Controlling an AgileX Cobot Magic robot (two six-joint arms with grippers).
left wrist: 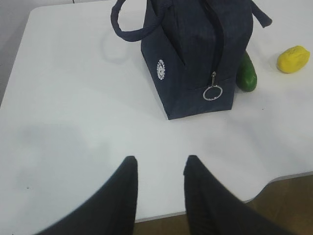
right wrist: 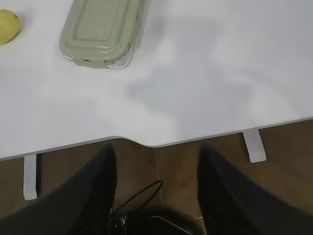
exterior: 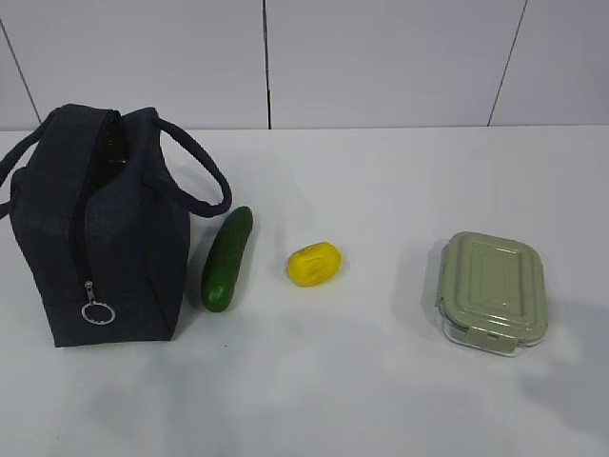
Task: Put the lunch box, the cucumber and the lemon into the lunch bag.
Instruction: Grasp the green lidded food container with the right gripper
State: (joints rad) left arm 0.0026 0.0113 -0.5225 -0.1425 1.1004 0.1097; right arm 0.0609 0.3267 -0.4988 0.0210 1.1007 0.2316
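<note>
Cucumber (exterior: pixel 226 259), lemon (exterior: pixel 314 264) and lunch box (exterior: pixel 492 291) are laid out rightward of the lunch bag (exterior: pixel 100 233) on the tabletop (exterior: pixel 381 381), unpacked. Left hand (left wrist: pixel 159 169) and right hand (right wrist: pixel 156 154) are held apart, empty, seemingly awaiting pickup.

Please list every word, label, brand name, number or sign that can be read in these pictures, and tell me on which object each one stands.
No readable text in any view.
Lunch bag: a small round white logo on its side, too small and blurred to read; no letters can be made out.
Lunch box: the green lid bears only moulded ridges, no print.
Cucumber and lemon: no stickers or marks visible.
</note>
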